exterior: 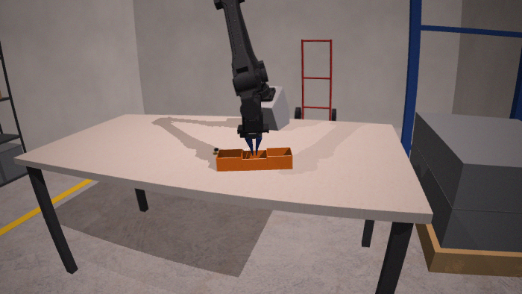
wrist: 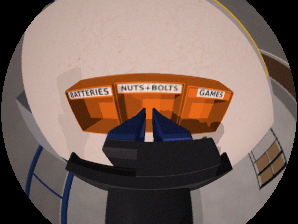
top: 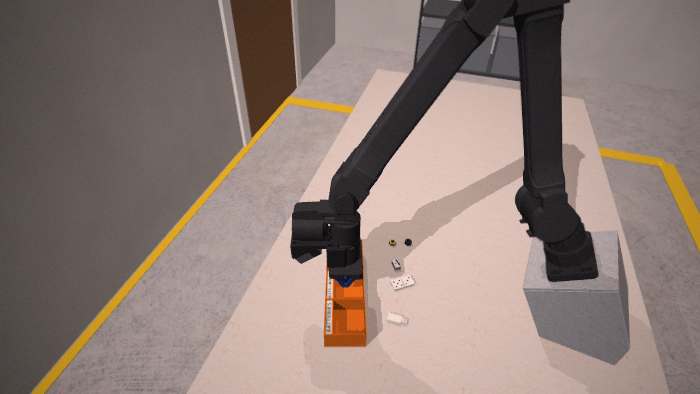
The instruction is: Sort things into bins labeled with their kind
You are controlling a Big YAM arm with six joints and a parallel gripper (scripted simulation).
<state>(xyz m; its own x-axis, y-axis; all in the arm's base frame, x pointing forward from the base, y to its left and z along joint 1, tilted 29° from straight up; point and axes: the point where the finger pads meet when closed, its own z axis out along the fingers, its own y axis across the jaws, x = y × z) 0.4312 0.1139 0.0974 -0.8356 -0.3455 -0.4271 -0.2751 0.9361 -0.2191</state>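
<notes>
Three joined orange bins are labelled BATTERIES (top: 345, 340) (exterior: 280, 163) (wrist: 89, 93), NUTS+BOLTS (exterior: 254, 165) (wrist: 149, 88) and GAMES (exterior: 229, 164) (wrist: 211, 93). My gripper (exterior: 255, 154) (wrist: 149, 111) points down at the middle bin, its tips at about rim height. The fingers are nearly together with a thin gap, and nothing shows between them. Beside the bins, on the arm's base side, lie a brass-coloured ring (top: 392, 242), a small black round thing (top: 408, 242), a small grey thing (top: 396, 264), a white domino (top: 403, 282) and a white capped thing (top: 397, 318). The wrist hides part of the bins in the top view.
The arm's grey base block (top: 575, 310) (exterior: 277, 112) stands on the table (top: 475, 340) (exterior: 335, 186), across the small things from the bins. A red hand truck (exterior: 316, 77) stands behind the table. Dark boxes (exterior: 488, 198) stand beside it.
</notes>
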